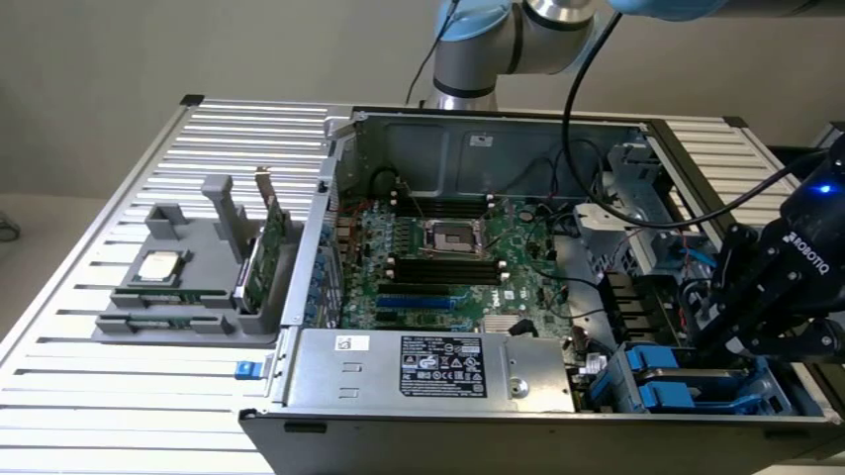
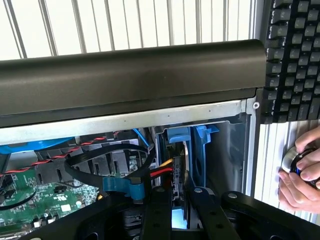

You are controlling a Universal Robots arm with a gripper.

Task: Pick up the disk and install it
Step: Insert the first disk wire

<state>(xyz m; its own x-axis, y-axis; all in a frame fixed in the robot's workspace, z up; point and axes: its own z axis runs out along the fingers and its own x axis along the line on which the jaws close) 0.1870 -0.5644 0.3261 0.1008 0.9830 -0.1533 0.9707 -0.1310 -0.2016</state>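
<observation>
The disk [image 1: 696,374] shows as a silver-grey plate in a blue carrier frame, low in the drive bay at the near corner of the open computer case [image 1: 396,124], on the exterior view's right. My black gripper [image 1: 723,348] stands right over it, reaching down into the bay. In the wrist view the two fingers [image 2: 162,210] sit close together around a pale edge, and the disk's blue carrier [image 2: 186,145] stands upright in the bay just beyond them. The gripper [image 2: 179,202] looks shut on the disk.
Red, black and orange cables [image 2: 160,172] cross beside the bay. The motherboard [image 1: 449,257] and power supply [image 1: 422,366] fill the case. A grey fixture [image 1: 172,297] holds a processor chip [image 1: 161,265] and a green card [image 1: 271,247]. A hand [image 2: 302,172] rests on a mouse by a keyboard [image 2: 295,60].
</observation>
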